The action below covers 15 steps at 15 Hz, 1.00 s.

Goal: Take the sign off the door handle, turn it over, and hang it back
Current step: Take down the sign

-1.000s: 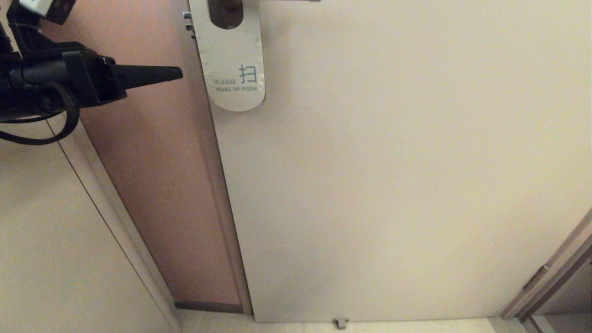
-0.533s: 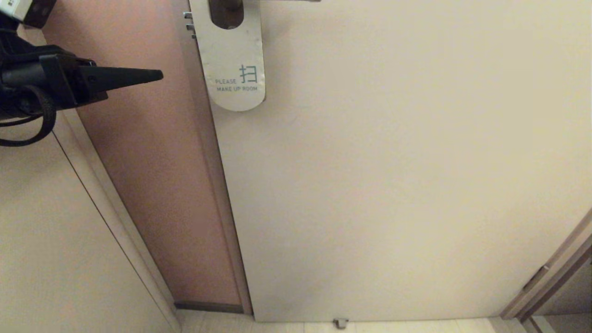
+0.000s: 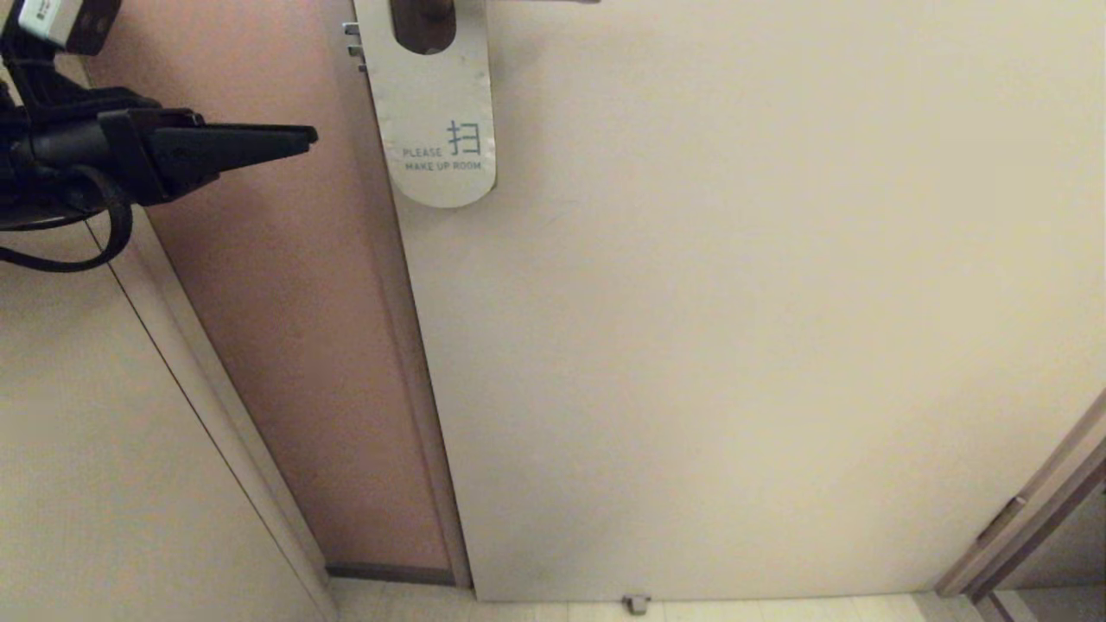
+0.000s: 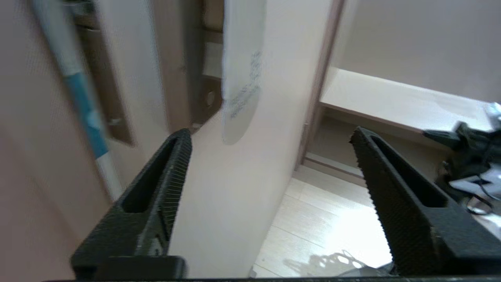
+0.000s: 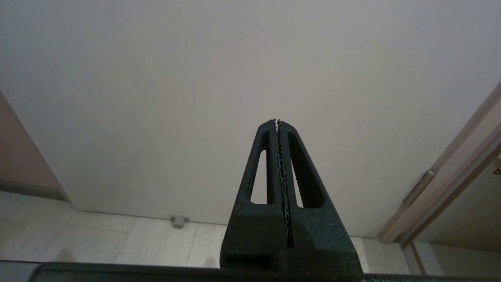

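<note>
Left gripper (image 4: 270, 137) jaws spread wide, level with white card sign (image 3: 436, 130) hung on bronze lever handle (image 3: 422, 22), lined up for grasp; right gripper (image 5: 277, 121) clenched, parked

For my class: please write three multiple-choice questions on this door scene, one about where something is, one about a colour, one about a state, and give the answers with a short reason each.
1. Where does the sign hang?
A. On the door handle, near the door's latch edge
B. On the floor
C. In the right gripper

2. What colour is the face of the sign that shows?
A. Red
B. White, with "PLEASE MAKE UP ROOM"
C. Black

3. How is the left gripper?
A. Shut on the sign
B. Shut on nothing
C. Open, apart from the sign

Answers:
1 A: the handle passes through the sign's oval hole at the top of the head view.
2 B: the pale face and its print show there.
3 C: the left wrist view shows a wide gap between the fingers, holding nothing; the right gripper is shut.
</note>
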### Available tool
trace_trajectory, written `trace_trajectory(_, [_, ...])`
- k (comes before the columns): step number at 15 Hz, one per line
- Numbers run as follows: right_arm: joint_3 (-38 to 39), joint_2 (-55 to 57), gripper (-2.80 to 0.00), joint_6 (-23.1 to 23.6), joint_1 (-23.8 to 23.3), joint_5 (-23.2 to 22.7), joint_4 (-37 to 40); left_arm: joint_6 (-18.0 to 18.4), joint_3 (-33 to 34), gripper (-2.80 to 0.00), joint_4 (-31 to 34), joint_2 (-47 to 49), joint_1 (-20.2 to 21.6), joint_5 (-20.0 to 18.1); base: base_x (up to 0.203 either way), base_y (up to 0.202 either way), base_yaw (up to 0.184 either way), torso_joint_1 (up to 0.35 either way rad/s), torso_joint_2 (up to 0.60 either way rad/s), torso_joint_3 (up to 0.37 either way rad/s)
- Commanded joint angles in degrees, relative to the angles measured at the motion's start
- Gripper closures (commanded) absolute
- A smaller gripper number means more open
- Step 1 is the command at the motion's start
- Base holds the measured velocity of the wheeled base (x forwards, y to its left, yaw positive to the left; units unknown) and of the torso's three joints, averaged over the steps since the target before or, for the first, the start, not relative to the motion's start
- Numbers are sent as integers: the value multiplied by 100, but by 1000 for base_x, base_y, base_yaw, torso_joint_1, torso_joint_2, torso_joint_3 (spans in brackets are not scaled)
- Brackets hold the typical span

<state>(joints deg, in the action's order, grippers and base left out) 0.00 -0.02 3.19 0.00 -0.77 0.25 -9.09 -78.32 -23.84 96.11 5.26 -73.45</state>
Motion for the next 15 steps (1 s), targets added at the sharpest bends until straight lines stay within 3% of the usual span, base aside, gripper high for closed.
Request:
trace_trajectory(1, [0, 2, 0, 6, 0, -2, 1, -13, -127, -280, -24, 160, -117, -55, 0, 0, 0, 0, 0, 0])
trace_trajectory(8, [0, 2, 0, 6, 0, -2, 1, -13, -816, -280, -24, 534, -510, -81, 0, 0, 0, 0, 0, 0])
trace_trajectory(15, [0, 2, 0, 6, 0, -2, 1, -13, -896, -280, -24, 549, -703, -84, 0, 0, 0, 0, 0, 0])
